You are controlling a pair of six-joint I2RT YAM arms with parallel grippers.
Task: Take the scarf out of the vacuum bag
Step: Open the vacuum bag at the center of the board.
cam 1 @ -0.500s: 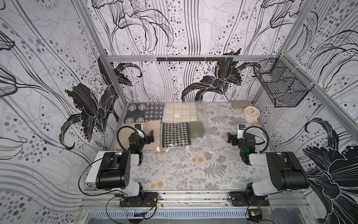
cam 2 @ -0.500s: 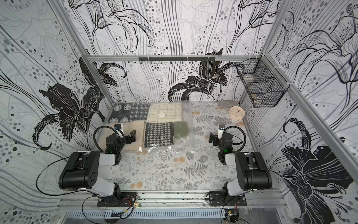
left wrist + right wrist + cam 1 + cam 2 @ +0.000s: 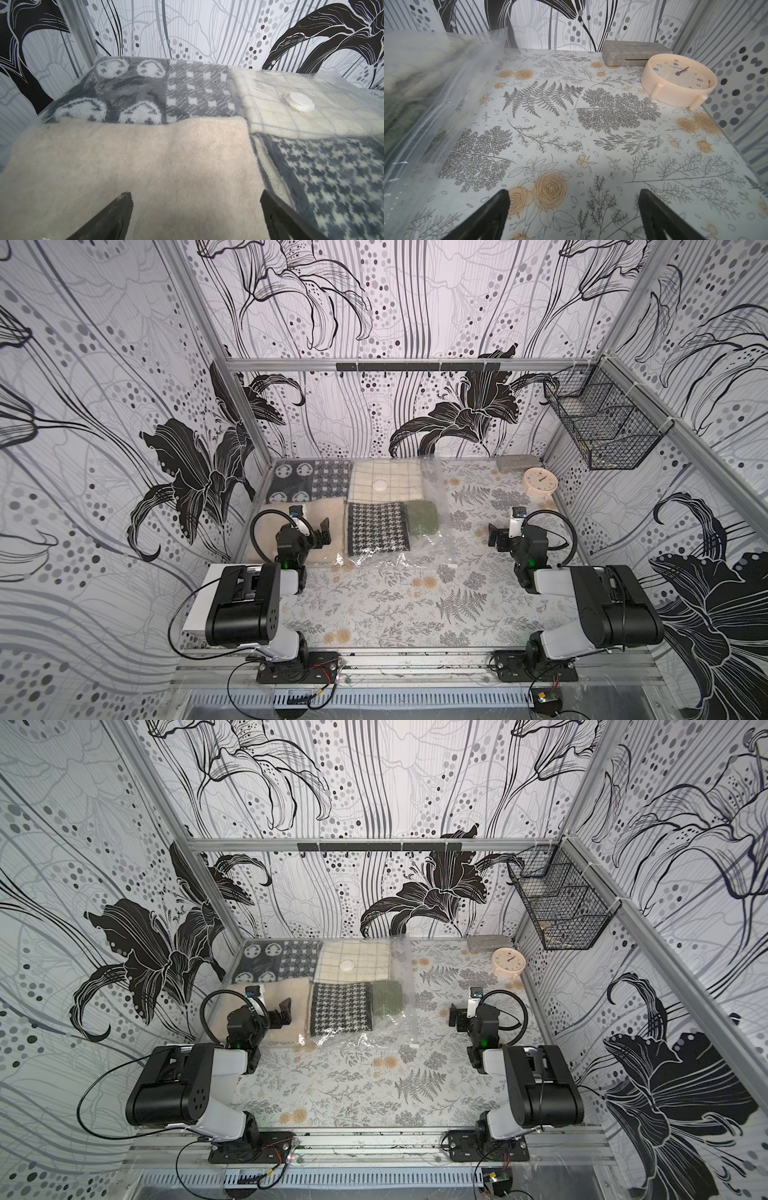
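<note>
Two arms stand at the front edge of the table (image 3: 374,614). The left gripper (image 3: 194,194) is over a beige folded textile (image 3: 145,158) near the left edge. Its jaws are wide apart with nothing between them, and we cannot tell if it touches the cloth. Behind the beige piece, in the back left corner, lies a dark knitted piece with round white faces (image 3: 128,89).

The vacuum bag (image 3: 432,543) covers this back left part of the table and reaches about the middle. Under its clear plastic we see a cream checked piece (image 3: 386,485) with the round white valve disc (image 3: 300,101) over it, a houndstooth piece (image 3: 376,531) and a green one (image 3: 422,518) — which of them is the scarf, we cannot tell. A small white slider (image 3: 448,571) sits at the bag's front right corner.

The right gripper (image 3: 573,192) hangs over bare table just right of the bag, also wide and empty. A grey case (image 3: 633,54) and a cream clock (image 3: 679,81) lie side by side in the back right corner.
</note>
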